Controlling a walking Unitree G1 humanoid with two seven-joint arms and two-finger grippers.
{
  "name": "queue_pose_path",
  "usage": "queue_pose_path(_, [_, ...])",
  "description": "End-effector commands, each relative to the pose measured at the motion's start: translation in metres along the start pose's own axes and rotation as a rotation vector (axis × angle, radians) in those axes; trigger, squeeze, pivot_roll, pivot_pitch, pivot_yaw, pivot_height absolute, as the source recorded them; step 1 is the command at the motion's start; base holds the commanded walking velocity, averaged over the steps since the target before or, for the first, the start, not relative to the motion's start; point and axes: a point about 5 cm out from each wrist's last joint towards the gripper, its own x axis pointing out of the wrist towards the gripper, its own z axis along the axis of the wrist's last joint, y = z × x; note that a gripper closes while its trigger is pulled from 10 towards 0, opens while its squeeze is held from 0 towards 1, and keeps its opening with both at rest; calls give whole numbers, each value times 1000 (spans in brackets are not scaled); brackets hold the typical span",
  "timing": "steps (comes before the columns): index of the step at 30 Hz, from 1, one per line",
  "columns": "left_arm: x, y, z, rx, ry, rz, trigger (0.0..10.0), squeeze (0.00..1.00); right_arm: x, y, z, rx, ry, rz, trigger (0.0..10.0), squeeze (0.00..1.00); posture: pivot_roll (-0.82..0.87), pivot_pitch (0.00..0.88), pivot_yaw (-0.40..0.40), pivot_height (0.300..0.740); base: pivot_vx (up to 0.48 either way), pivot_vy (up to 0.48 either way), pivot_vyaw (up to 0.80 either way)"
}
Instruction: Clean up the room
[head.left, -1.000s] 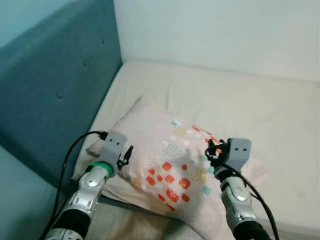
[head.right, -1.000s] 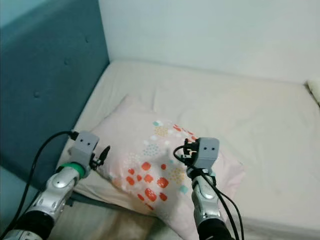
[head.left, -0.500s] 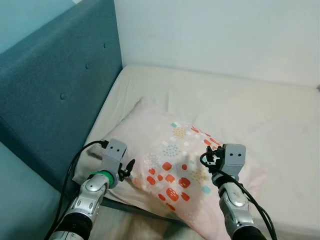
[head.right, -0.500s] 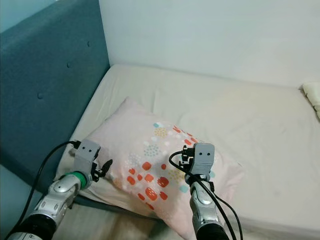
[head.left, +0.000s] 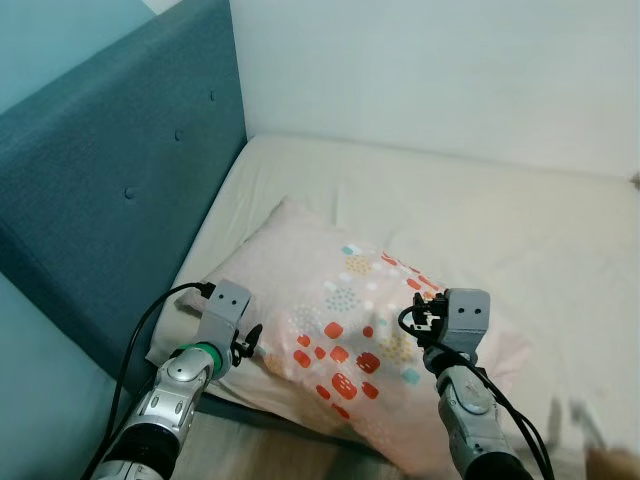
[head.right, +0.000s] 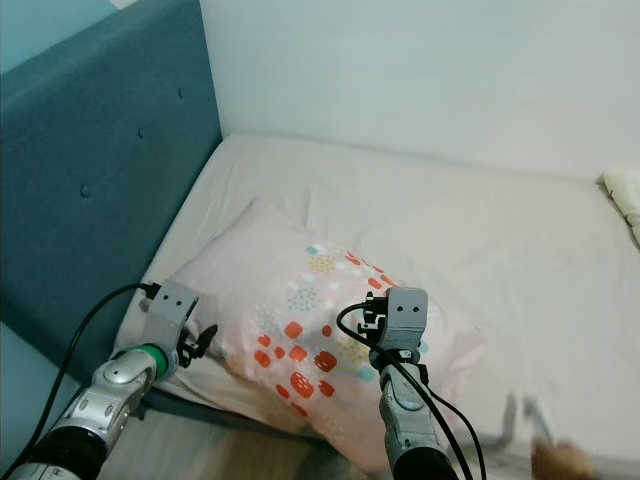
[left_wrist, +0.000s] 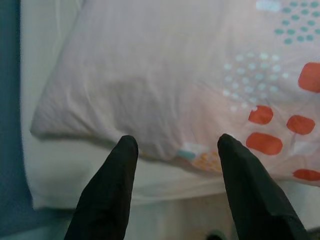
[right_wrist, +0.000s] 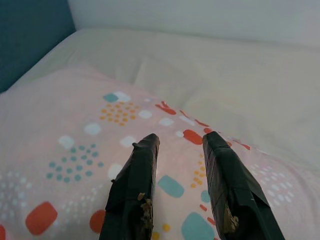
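pillow (head.left: 345, 320) lay flat on the mattress (head.left: 520, 230), its long axis running from about 10 o'clock to 4 o'clock in my head view, its near edge overhanging the bed front at 6 o'clock and its plain end just beside the blue headboard (head.left: 110, 200) at 9 o'clock. i logged the left gripper (left_wrist: 175, 142) at roughly 8 o'clock, hovering off the pillow's near left edge with fingers spread and nothing between them. the right gripper (right_wrist: 179, 145) sat at about 5 o'clock over the patterned half, fingers parted and empty, tips apparently just clear of the fabric.

risks i noted, as judgement only:
- soft cover: a pinch from either gripper could take only the loose case rather than the filling, so the pillow would sag and slip out on a lift.
- overhang: the near edge already hung past the mattress front; a push from the right gripper toward 6 o'clock could tip it to the floor.
- uneven grasp: if one side closed before the other, the pillow could swing and drag across the sheet, rucking it.
- cables: the looped wires at both wrists hung close to the fabric and could snag on a fold.
- a blurred shape at the lower right of my head view, possibly a person's hand; i could not tell, and any wide sweep toward 4 o'clock risked contact.
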Motion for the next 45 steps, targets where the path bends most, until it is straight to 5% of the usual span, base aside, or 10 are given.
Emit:
queue_pose_path(1, [-1,-3,-4,-88,48,-29,10000,0,-3,-3,-3,-16,8,-7,10000,0,79,54,66,650,0,0,0])
queue_pose_path(16, [2,-15,3,-127,55,-54,10000,0,-2,-6,-1,-12,-2,-19,10000,0,73,48,68,610,0,0,0])
queue_pose_path(20, [1,-12,3,-184,75,-35,10000,0,-2,-6,-1,-12,-6,-21,10000,0,73,46,72,610,0,0,0])
queue_pose_path(23, [0,-4,4,-390,108,-20,10000,0,-1,-6,1,-22,-17,-19,10000,0,72,48,77,610,0,0,0])
queue_pose_path(24, [0,2,6,-497,120,-37,10000,275,-1,-6,3,-42,-34,-13,10000,0,72,53,80,610,0,0,0])
queue_pose_path(25, [0,2,6,-497,120,-37,10000,275,-1,-6,3,-42,-34,-13,10000,0,72,53,80,610,0,0,0])
queue_pose_path(26, [-2,5,9,-572,122,-73,10000,1000,-1,-6,7,-64,-58,-7,10000,0,72,63,83,610,0,0,0])
queue_pose_path(31, [-8,3,20,-747,79,-215,10000,1000,3,-21,42,-218,-233,-26,10000,0,54,88,86,610,0,0,0])
queue_pose_path(38, [-10,-12,18,-774,82,-266,10000,1000,6,-41,73,-313,-351,-61,10000,0,41,101,79,610,0,0,0])
queue_pose_path(45, [8,-54,18,-826,133,-332,10000,1000,8,-67,94,-350,-379,-95,10000,0,8,158,29,610,0,0,0])
